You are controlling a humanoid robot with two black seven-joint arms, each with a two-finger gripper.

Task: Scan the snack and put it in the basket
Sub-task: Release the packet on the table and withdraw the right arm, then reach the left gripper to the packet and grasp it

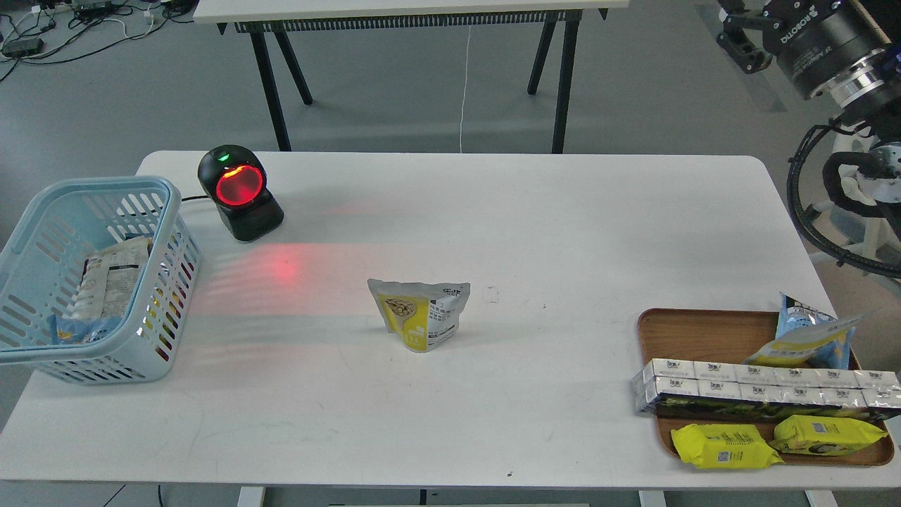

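The snack (pixel 419 314), a small pouch with a silver-white top and a yellow front with a round nut picture, stands upright on the white table (pixel 493 225) near its middle. The light blue slotted basket (pixel 160 278) sits at the table's left edge, with packets lying inside it. My right arm comes in at the top right. Its gripper (pixel 736 41) is held high beyond the table's far right corner, far from the snack, dark and partly cut off by the frame edge. My left arm is out of view.
A black scanner (pixel 240 192) with a glowing red window stands at the back left and casts red light on the table. A brown wooden tray (pixel 693 331) at the front right holds a light-blue and yellow pouch (pixel 809 336), silver-white cartons (pixel 760 386) and two yellow packets (pixel 725 446).
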